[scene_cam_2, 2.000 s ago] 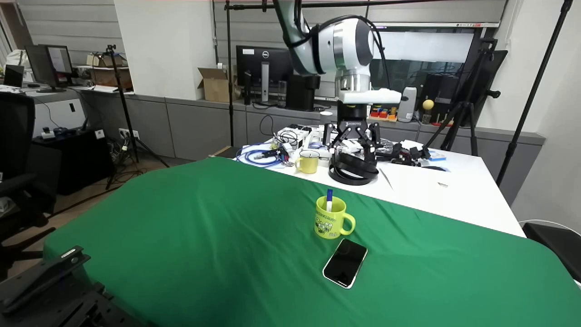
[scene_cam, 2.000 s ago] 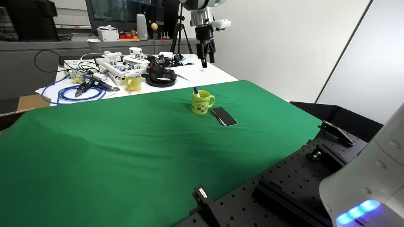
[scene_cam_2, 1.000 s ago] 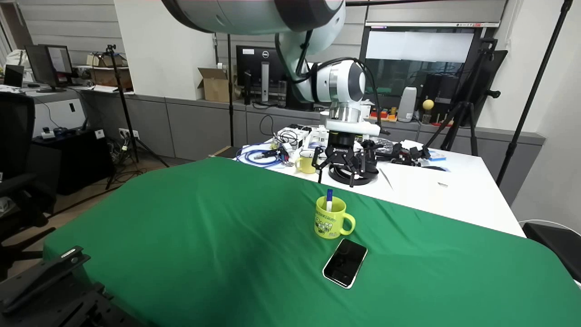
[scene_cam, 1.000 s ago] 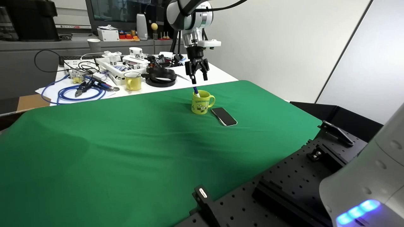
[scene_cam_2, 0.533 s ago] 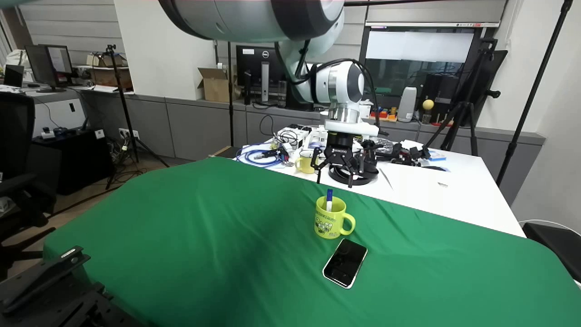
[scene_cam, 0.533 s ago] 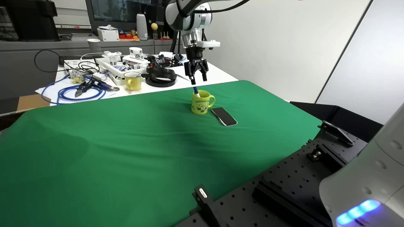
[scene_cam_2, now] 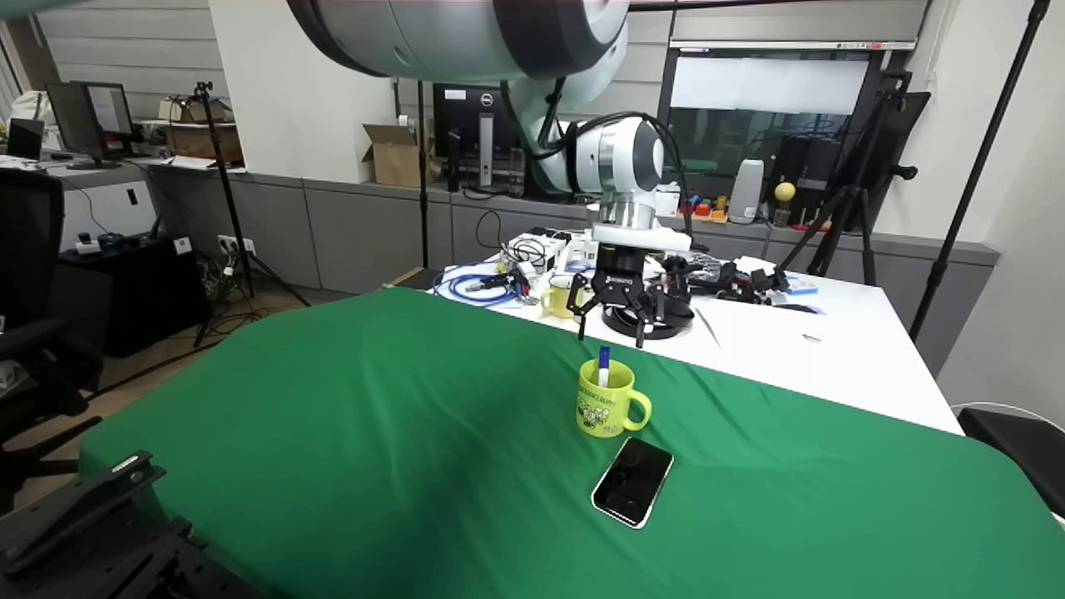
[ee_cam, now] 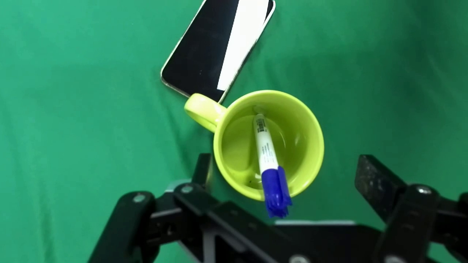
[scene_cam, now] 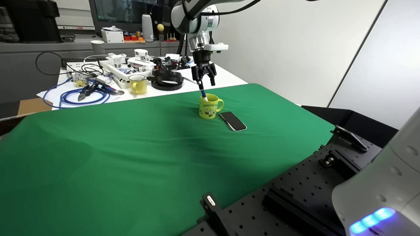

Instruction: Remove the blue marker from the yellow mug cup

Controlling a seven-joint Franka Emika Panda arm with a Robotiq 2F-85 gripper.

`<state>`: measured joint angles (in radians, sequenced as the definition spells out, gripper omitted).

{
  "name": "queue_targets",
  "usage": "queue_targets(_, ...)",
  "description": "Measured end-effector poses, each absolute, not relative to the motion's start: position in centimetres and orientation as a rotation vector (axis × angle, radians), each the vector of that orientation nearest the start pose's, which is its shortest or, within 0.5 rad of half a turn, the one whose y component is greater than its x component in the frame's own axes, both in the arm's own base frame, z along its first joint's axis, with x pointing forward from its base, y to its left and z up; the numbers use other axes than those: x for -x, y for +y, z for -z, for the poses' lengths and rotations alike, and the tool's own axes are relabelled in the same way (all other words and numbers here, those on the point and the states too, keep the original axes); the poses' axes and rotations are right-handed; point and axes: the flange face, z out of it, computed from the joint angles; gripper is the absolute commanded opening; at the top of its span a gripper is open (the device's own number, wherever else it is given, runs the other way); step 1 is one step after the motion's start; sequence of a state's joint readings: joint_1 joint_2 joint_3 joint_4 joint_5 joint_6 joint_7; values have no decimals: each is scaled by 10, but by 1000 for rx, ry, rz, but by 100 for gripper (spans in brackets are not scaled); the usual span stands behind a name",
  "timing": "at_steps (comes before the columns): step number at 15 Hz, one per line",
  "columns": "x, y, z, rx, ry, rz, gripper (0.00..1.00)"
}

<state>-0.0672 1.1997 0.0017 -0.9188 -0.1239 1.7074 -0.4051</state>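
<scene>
The yellow-green mug [scene_cam: 208, 110] stands upright on the green cloth and shows in both exterior views [scene_cam_2: 596, 413] and the wrist view [ee_cam: 305, 146]. The blue marker [scene_cam_2: 603, 366], white body and blue cap, leans inside it, cap end up and past the rim; the wrist view [ee_cam: 268, 155] shows its whole length. My gripper [scene_cam_2: 611, 337] is open and empty, pointing down, above and beyond the mug in both exterior views [scene_cam: 207, 85]. In the wrist view its fingers [ee_cam: 289, 175] are wide apart, with the marker's cap between them, nearer the left finger, apparently untouched.
A phone [scene_cam_2: 632, 482] lies flat beside the mug's handle [ee_cam: 204, 51]. On the white table behind the cloth are another yellow mug [scene_cam: 139, 86], black straps [scene_cam: 166, 80] and a blue cable coil [scene_cam: 83, 97]. A black perforated plate [scene_cam: 279, 193] borders the cloth.
Over two seconds my gripper has come down and shifted left in both exterior views, closer to the mug. In the last half second it moved only slightly. Mug, marker and phone have not moved.
</scene>
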Motion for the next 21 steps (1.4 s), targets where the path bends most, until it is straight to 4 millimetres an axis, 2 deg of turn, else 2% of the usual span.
queue_targets(10, -728, -49, -94, 3010, -676, -704, 100)
queue_targets(16, -734, -40, -90, 3027, -734, -626, 100)
queue_targets(17, -736, -39, -90, 3030, -739, -613, 95)
queue_targets(18, -736, -38, -90, 3032, -743, -604, 73)
queue_targets(20, -737, -37, -90, 3033, -754, -593, 69)
queue_targets(21, -737, -37, -90, 3031, -760, -592, 61)
